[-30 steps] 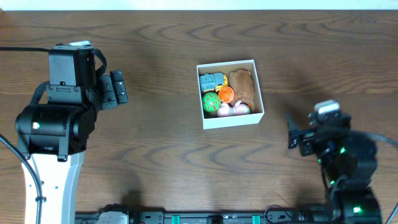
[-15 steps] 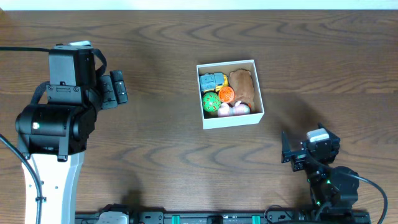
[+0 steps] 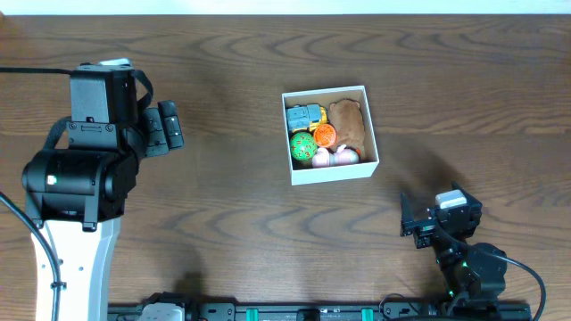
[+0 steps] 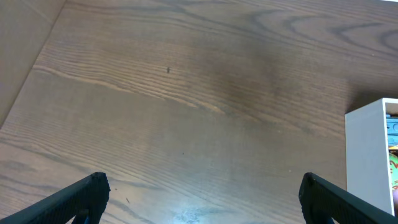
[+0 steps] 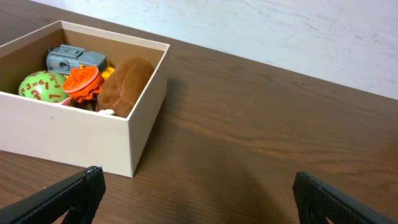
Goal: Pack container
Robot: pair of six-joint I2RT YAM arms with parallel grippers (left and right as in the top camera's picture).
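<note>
Container [image 3: 332, 172] sits on the dark wood bench [image 3: 223, 223]: a square white box with brown inner walls and an open top. Its four edges are straight, and bare wood lies along each outer wall.

Inside it, a blue-grey toy vehicle [image 3: 305, 116] fills the far left corner. A green numbered ball [image 3: 302, 145] lies just nearside of the vehicle, and an orange toy [image 3: 325, 135] touches the ball. A brown plush [image 3: 350, 125] takes up the right side. Pink pieces [image 3: 332, 158] rest against the near wall.

My left pincer [image 4: 202, 199] hangs well to the left of the container, its fingers spread wide and holding nothing. From that wrist I see some of the toys and the container's white left wall, with bare wood grain running up to it. A bench edge runs diagonally on the side farthest from the container.

My right pincer [image 5: 199, 193] is well apart from the container's near right corner, also spread wide and holding nothing. From that wrist the corner's vertical edge faces me, and bare wood stretches to its right. The bench's far edge runs beyond the container's far wall, with a pale surface past it.
</note>
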